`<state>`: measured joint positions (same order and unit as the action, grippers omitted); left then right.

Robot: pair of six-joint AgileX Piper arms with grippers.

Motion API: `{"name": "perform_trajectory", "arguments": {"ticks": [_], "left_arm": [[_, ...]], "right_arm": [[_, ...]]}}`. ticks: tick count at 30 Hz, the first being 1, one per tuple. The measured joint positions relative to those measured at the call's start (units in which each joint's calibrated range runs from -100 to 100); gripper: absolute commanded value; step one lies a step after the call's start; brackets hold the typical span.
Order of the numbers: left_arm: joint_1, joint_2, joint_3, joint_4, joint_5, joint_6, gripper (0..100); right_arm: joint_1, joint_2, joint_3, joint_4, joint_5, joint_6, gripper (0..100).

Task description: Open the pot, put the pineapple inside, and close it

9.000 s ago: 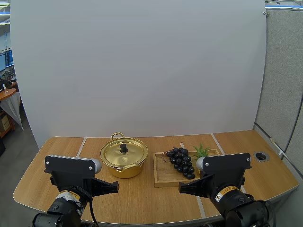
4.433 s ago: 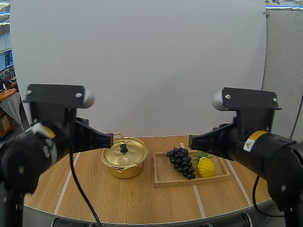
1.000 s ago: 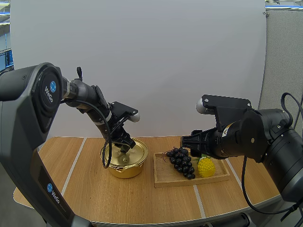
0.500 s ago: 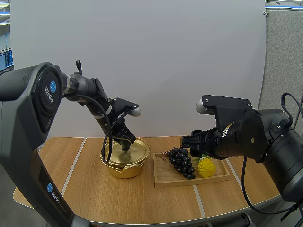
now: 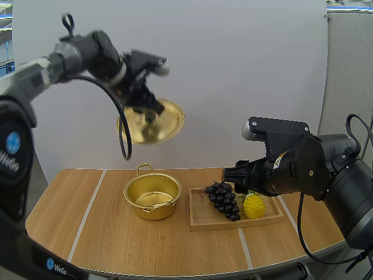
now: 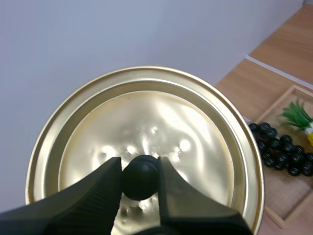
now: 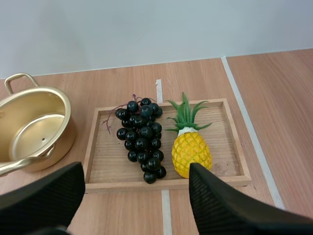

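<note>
My left gripper (image 5: 150, 112) (image 6: 140, 177) is shut on the black knob (image 6: 139, 176) of the gold lid (image 5: 152, 121) (image 6: 146, 142) and holds it tilted, high above the table. Below it the gold pot (image 5: 152, 195) (image 7: 35, 129) stands open and holds nothing. The yellow pineapple (image 5: 253, 204) (image 7: 190, 147) lies in the wooden tray (image 5: 207, 222) (image 7: 222, 110), beside a bunch of dark grapes (image 5: 224, 198) (image 7: 143, 139). My right gripper (image 7: 134, 200) hovers open above the tray's near edge; in the high view its arm (image 5: 291, 169) hangs over the tray's right part.
The tray sits to the right of the pot on a wooden table (image 5: 87, 233) with pale seams. Bare table lies to the left of the pot and along the front edge.
My left gripper has lifted the lid off the pot and carried it high up, tilting it. The pot now stands open. My right arm has not moved.
</note>
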<state>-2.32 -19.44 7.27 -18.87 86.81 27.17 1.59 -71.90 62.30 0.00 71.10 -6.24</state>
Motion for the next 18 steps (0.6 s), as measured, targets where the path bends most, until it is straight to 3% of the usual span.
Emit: {"name": "perform_trajectory", "arguments": {"ticks": [8,18], "left_arm": [[0.0,-5.8,-13.0,6.9,-0.3,-4.0,0],[0.0,-6.7,-23.8,10.4,-2.0,-8.1,0]], "right_arm": [[0.0,0.0,0.0,0.0,0.0,0.0,100],[0.0,0.0,0.0,0.4,-0.4,0.0,100]]}}
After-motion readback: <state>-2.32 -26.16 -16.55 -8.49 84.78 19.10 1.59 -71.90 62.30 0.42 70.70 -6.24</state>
